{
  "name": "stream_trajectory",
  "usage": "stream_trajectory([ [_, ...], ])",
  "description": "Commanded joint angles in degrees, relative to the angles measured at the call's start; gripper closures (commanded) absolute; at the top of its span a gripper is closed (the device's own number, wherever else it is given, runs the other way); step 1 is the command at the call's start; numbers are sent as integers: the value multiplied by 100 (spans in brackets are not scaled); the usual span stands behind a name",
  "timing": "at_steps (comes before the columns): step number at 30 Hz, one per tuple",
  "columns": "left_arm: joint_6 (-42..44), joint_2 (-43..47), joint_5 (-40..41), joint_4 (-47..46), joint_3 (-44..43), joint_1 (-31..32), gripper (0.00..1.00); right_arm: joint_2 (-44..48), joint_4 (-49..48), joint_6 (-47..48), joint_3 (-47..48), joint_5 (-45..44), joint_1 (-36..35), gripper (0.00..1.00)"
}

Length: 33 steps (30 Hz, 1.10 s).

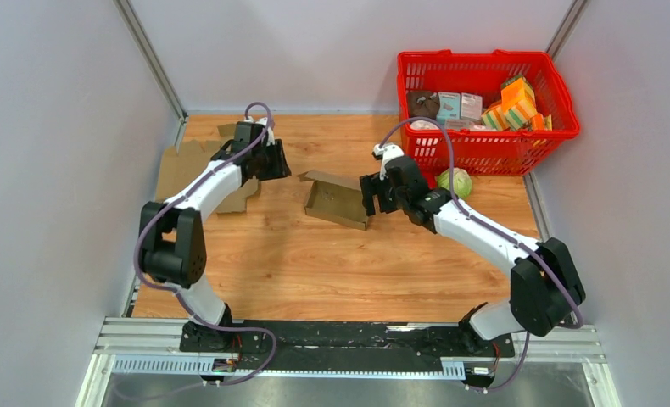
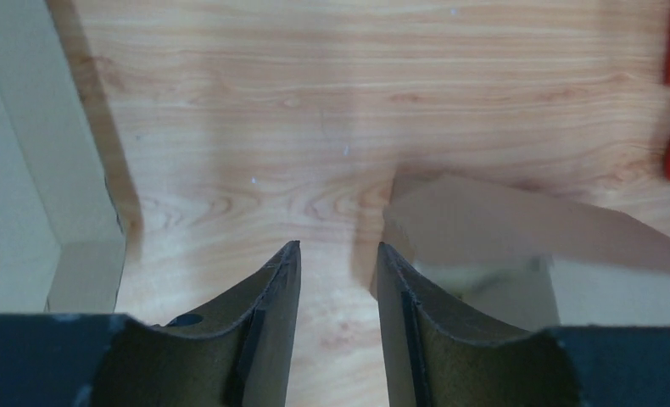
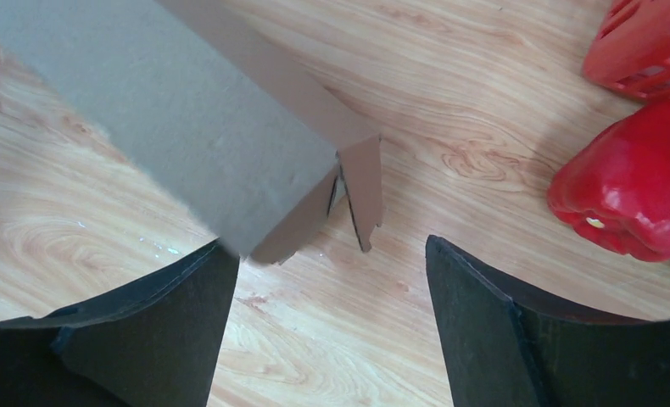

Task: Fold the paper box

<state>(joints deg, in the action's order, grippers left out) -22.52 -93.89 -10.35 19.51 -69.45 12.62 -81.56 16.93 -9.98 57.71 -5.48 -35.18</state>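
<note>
A flat cardboard sheet (image 1: 187, 170) lies on the table (image 1: 315, 263) at far left, partly under the left arm. The left hand (image 1: 274, 163) is positioned at the sheet's right edge, pointing toward the middle of the table. In the left wrist view the left hand (image 2: 338, 254) is moderately spread: a narrow gap separates the fingers (image 2: 276, 297), with only bare table visible in the gap and nothing pinched. In that view the sheet (image 2: 26, 170) is left of the fingers, and a flap of the box (image 2: 501, 229) lies just beside the right finger. The box (image 1: 336, 202) rests on the table at centre, between the two hands. It is a shallow brown tray, open on top, with its far flap partly raised. The right hand (image 1: 371, 195) is at the right end of the box. In the right wrist view the right hand (image 3: 332, 254) is spread wide and pinches nothing. One corner of the box (image 3: 187, 110) reaches the tip of the left finger (image 3: 187, 314); contact cannot be confirmed. A loose side tab hangs at that corner. A red pepper (image 3: 633, 191) lies on the table to the right of the hand. A green cabbage (image 1: 455, 181) lies near it, just in front of the red basket (image 1: 484, 153). The basket stands at the far right corner and holds several packages (image 1: 460, 106).
</note>
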Motion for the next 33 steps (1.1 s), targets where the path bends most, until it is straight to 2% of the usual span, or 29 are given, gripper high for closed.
stream_trajectory([
  [1, 485, -534, 278, -105, -666, 3, 54, -334, -6, 277, 363, 2, 151, 18],
  [2, 503, -630, 470, -105, -753, -14, 54, -308, 38, 86, 398, 46, 239, 19],
  [4, 521, -753, 368, -131, -894, -40, 55, -160, -127, -56, 233, 458, 450, 22],
  [8, 486, -1113, -447, -105, -1289, -49, 56, 9, -743, -206, -138, 1512, 766, 22],
  [10, 303, -1167, -722, -166, -1308, -41, 61, -176, -744, -259, -6, 1918, 837, 22],
  [14, -50, -1053, -1180, -158, -983, -32, 66, -308, -1128, -329, -32, 2313, 890, 20],
  [19, -357, -614, -1023, 271, -518, -32, 68, -475, -1508, -373, -94, 2964, 934, 19],
  [23, -551, -166, -1187, -25, -70, -32, 57, -694, -1648, -583, -67, 3123, 943, 19],
  [27, -788, -42, -1487, -288, 115, -32, 55, -721, -1535, -830, 20, 3008, 995, 18],
  [28, -832, -59, -1653, -394, 125, -32, 55, -721, -1543, -943, 29, 3095, 1030, 18],
  [30, -999, -173, -1838, -395, 63, -23, 64, -773, -1640, -1471, 56, 3559, 1118, 18],
  [33, -1201, -209, -2032, -535, 98, -14, 66, -782, -2053, -2058, 117, 3903, 1118, 18],
])
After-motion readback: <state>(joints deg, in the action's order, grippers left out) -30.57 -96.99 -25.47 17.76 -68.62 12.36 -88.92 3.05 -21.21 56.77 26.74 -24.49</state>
